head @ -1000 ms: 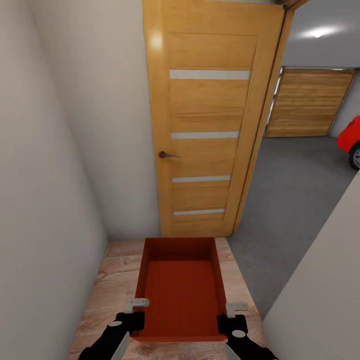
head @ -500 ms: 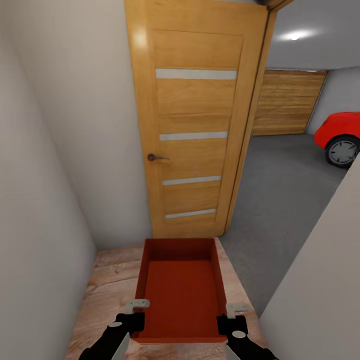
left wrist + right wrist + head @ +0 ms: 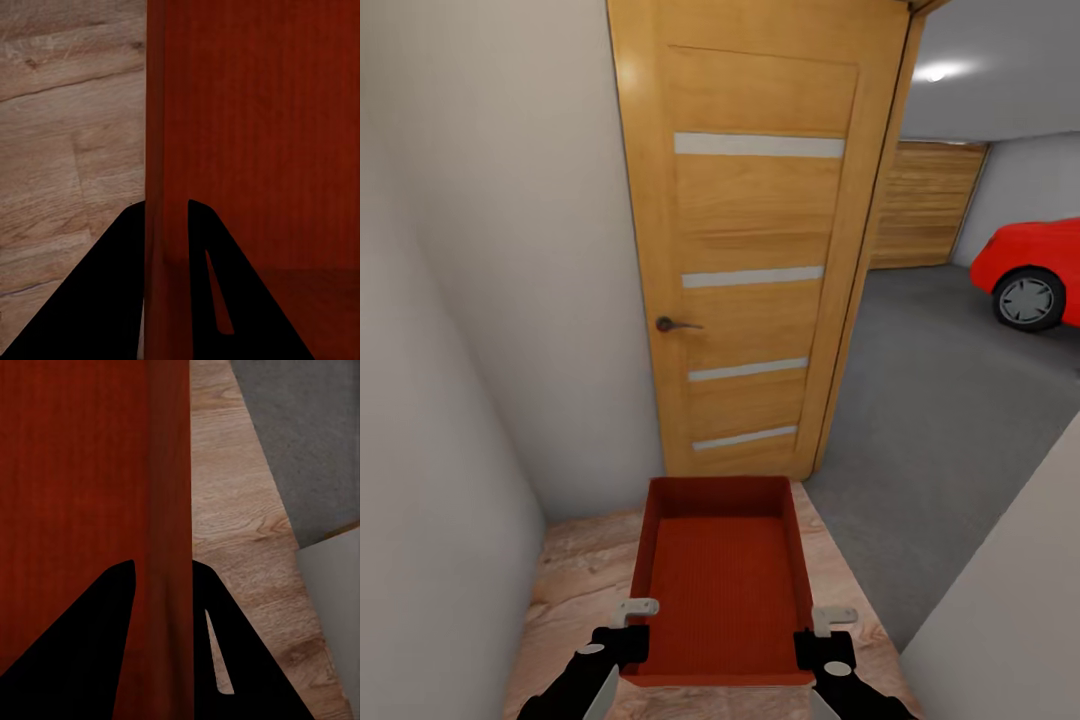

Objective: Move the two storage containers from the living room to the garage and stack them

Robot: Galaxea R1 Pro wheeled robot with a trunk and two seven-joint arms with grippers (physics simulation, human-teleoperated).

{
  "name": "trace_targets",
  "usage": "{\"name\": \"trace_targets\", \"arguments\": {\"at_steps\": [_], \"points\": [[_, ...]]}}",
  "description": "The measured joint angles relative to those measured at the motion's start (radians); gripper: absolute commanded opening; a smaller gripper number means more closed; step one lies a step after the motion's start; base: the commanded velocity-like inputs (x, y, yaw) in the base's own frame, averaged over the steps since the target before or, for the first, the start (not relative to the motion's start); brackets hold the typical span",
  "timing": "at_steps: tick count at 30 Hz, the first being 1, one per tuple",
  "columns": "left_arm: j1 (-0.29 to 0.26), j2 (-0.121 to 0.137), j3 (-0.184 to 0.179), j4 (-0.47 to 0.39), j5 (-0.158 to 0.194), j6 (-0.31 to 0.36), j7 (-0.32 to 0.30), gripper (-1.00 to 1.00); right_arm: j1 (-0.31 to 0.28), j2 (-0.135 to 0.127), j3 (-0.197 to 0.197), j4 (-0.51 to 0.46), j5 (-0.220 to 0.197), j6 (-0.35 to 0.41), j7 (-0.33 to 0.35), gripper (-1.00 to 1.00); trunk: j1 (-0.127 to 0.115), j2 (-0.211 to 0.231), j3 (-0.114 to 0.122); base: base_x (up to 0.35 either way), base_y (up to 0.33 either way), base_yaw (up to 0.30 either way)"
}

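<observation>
I carry one orange-red storage container (image 3: 722, 585), empty and held level above the wood-plank floor. My left gripper (image 3: 626, 640) is shut on its left wall near the close corner, and my right gripper (image 3: 820, 645) is shut on its right wall. In the left wrist view the container wall (image 3: 163, 187) runs between the two dark fingers (image 3: 202, 285). The right wrist view has the container wall (image 3: 169, 510) pinched the same way. Through the doorway lies the garage with its dark grey floor (image 3: 940, 420) and a red car (image 3: 1035, 270).
An open wooden door (image 3: 755, 250) with a dark handle (image 3: 672, 324) stands straight ahead, swung against the left wall. White walls close in on the left (image 3: 450, 400) and lower right (image 3: 1020, 590). The opening to the garage is at the right of the door.
The view has turned and moved forward: the door stands slightly nearer and more of the red car shows. The container and both grippers keep the same hold.
</observation>
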Motion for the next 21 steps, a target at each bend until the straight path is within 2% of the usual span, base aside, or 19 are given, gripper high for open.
{"name": "trace_targets", "arguments": {"at_steps": [4,8,21], "points": [[0.000,0.002,-0.002,0.000,0.002,0.003,-0.001,-1.00,0.000,0.003,0.000,0.003,-0.001,0.000,-0.001,-1.00,0.000,0.000,0.000,0.236,0.217,-0.274],[0.000,0.004,-0.002,0.000,0.002,0.003,-0.004,-1.00,0.000,0.004,0.000,0.003,-0.001,0.000,-0.004,-1.00,0.000,0.000,0.000,0.139,0.060,-0.276],[0.000,0.001,-0.001,-0.005,0.001,0.001,0.000,-1.00,0.000,-0.001,0.001,-0.006,-0.001,0.000,-0.003,-1.00,0.000,0.000,0.000,0.009,0.003,-0.276]]}}
